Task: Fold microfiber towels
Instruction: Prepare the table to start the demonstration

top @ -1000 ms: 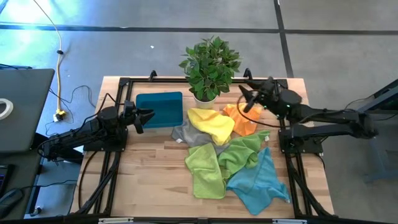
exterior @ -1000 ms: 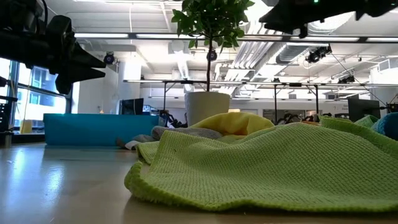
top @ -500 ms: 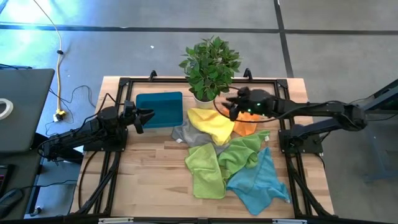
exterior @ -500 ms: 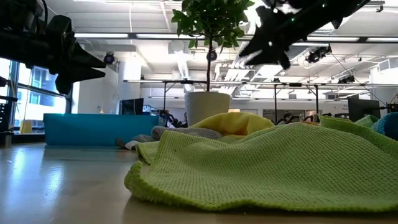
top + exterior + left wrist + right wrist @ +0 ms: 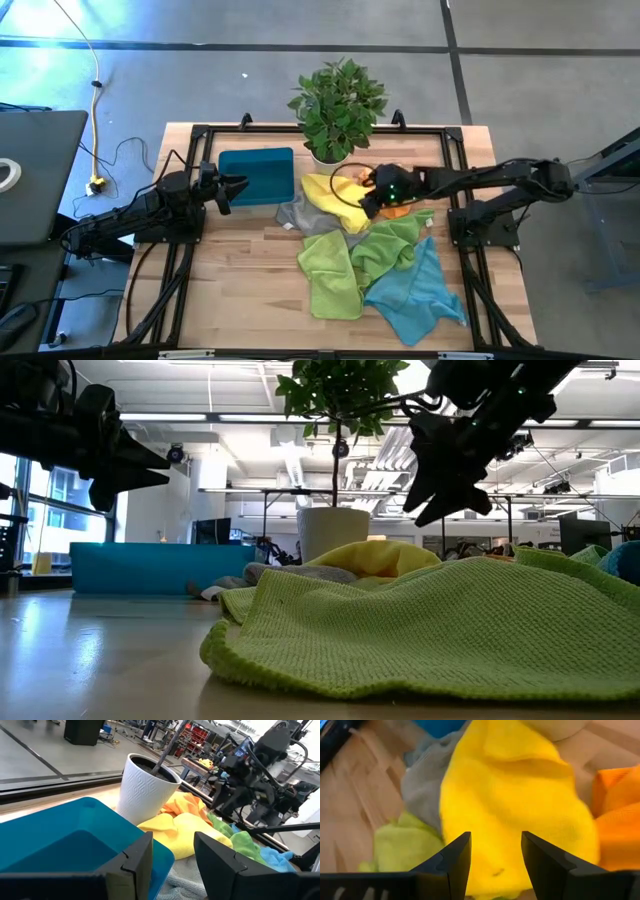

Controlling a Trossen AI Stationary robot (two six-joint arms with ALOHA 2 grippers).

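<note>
While its fingers stand spread with nothing between them, the right gripper [image 5: 368,200] hangs above the yellow towel [image 5: 340,198], clear of the cloth. Orange towel [image 5: 398,208] just beside it, grey towel [image 5: 305,217] under the yellow one's edge. Lime green towels [image 5: 330,270] and a teal-blue towel [image 5: 418,295] overlap nearer the table's front (one loose heap). Left gripper [image 5: 238,186], fingers also apart and empty, waits over the blue tray [image 5: 257,163], beside the potted plant [image 5: 337,105].
</note>
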